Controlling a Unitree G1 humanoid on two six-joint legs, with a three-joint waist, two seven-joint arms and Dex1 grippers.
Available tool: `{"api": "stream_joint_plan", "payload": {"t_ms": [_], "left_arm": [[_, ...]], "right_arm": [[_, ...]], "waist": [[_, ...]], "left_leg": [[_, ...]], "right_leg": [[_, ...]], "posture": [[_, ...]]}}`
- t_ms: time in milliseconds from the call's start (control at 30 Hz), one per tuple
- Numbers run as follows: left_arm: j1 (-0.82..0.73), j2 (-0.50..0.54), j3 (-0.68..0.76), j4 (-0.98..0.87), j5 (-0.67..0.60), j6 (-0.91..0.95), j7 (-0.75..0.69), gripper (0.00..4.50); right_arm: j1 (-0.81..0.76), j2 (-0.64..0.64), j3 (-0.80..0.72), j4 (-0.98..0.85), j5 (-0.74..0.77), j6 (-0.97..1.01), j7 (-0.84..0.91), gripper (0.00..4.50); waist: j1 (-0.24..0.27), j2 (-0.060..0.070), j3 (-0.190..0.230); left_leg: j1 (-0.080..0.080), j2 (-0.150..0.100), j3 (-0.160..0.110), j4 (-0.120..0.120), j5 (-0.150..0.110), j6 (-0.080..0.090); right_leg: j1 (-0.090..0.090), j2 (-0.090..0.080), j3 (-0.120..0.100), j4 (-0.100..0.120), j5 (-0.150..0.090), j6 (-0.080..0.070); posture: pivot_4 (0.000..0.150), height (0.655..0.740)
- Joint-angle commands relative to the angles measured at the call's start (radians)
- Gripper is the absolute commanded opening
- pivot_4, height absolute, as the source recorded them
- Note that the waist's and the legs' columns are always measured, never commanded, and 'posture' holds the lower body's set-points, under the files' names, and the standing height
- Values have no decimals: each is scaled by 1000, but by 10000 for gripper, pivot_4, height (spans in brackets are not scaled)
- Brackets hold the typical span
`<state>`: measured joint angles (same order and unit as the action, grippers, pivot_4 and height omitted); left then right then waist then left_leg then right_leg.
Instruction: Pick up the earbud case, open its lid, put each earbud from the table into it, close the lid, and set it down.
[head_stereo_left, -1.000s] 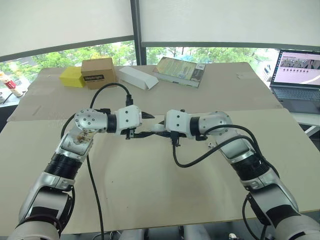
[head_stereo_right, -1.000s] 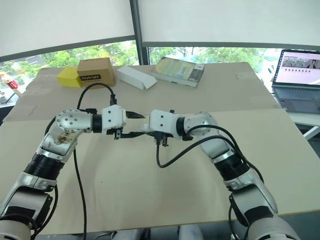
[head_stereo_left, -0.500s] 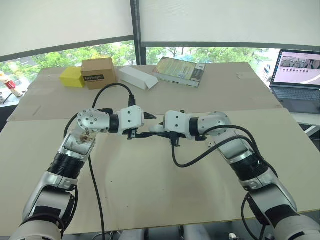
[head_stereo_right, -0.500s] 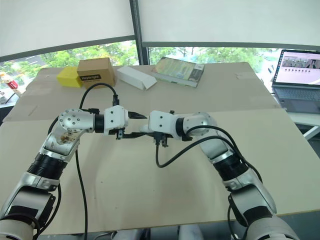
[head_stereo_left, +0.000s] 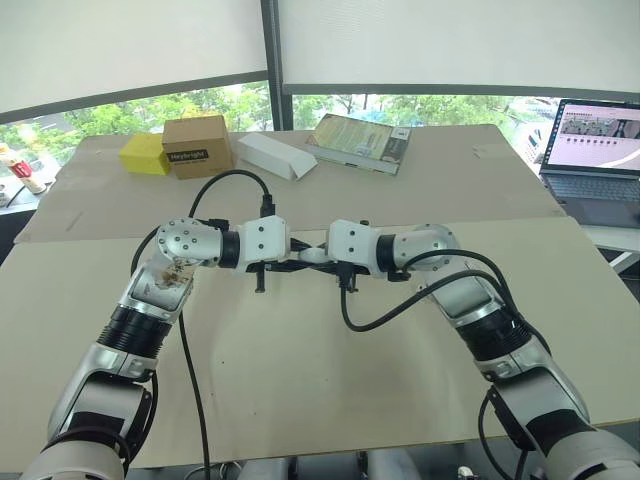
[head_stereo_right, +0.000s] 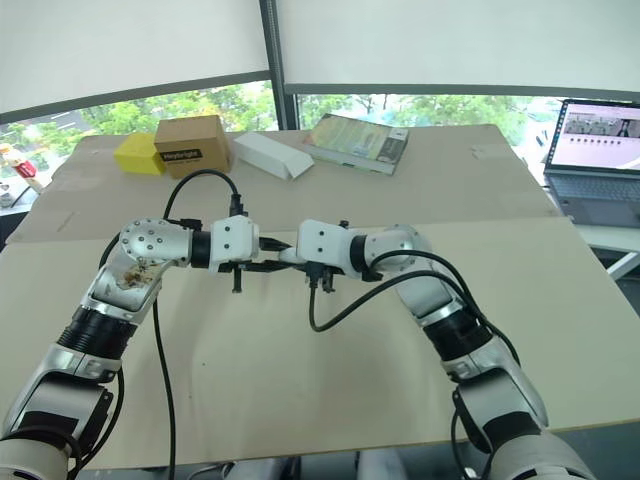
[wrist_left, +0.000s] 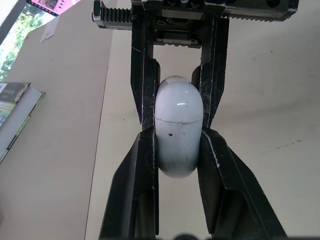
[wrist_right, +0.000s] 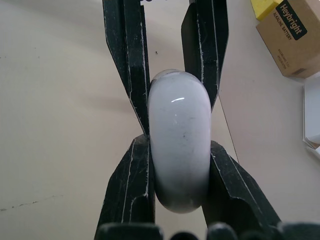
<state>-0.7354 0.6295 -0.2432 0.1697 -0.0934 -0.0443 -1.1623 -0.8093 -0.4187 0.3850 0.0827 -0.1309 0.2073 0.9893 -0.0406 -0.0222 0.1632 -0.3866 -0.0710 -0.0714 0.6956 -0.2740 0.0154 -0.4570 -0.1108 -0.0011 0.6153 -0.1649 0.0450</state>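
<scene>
The white earbud case (wrist_left: 178, 132) hangs above the middle of the table, lid closed, its seam showing as a thin line. My left gripper (head_stereo_left: 299, 264) comes in from the left and is shut on one end of it. My right gripper (head_stereo_left: 314, 258) comes from the right and is shut on the other end. In the left wrist view the right gripper's fingers (wrist_left: 144, 85) clamp the far half of the case. In the right wrist view the case (wrist_right: 180, 142) sits between my own fingers (wrist_right: 127, 185), with the left gripper's fingers beyond it.
Along the far edge of the table (head_stereo_left: 300, 370) lie a yellow box (head_stereo_left: 143, 154), a brown cardboard box (head_stereo_left: 197, 145), a white carton (head_stereo_left: 275, 155) and a book (head_stereo_left: 360, 142). A laptop (head_stereo_left: 598, 150) stands at the right on a side surface.
My left gripper has stayed almost in place, and its spread fingers have shut on the case. The right gripper has kept its hold and hardly moved.
</scene>
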Motion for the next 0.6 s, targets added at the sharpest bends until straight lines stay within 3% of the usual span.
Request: {"api": "stream_joint_plan", "payload": {"t_ms": [33,300,600], "left_arm": [[-27,-12,44,-21,-17,34,34,5472],[44,-86,225,-66,-300,368,86,5472],[101,-91,253,-201,-384,518,132,5472]], "right_arm": [[-23,18,-38,-17,35,-8,-16,18536],[27,11,-243,-134,251,222,-31,44917],[43,-1,-298,-213,328,335,-117,44917]], "waist": [[0,0,0],[1,0,0],[1,0,0]], "left_leg": [[0,0,0,0,0,0],[0,1,0,0,0,0],[0,1,0,1,0,0]], "right_leg": [[0,0,0,0,0,0],[0,-1,0,1,0,0],[0,-1,1,2,0,0]], "posture": [[1500,7400],[1500,7400],[1500,7400]]}}
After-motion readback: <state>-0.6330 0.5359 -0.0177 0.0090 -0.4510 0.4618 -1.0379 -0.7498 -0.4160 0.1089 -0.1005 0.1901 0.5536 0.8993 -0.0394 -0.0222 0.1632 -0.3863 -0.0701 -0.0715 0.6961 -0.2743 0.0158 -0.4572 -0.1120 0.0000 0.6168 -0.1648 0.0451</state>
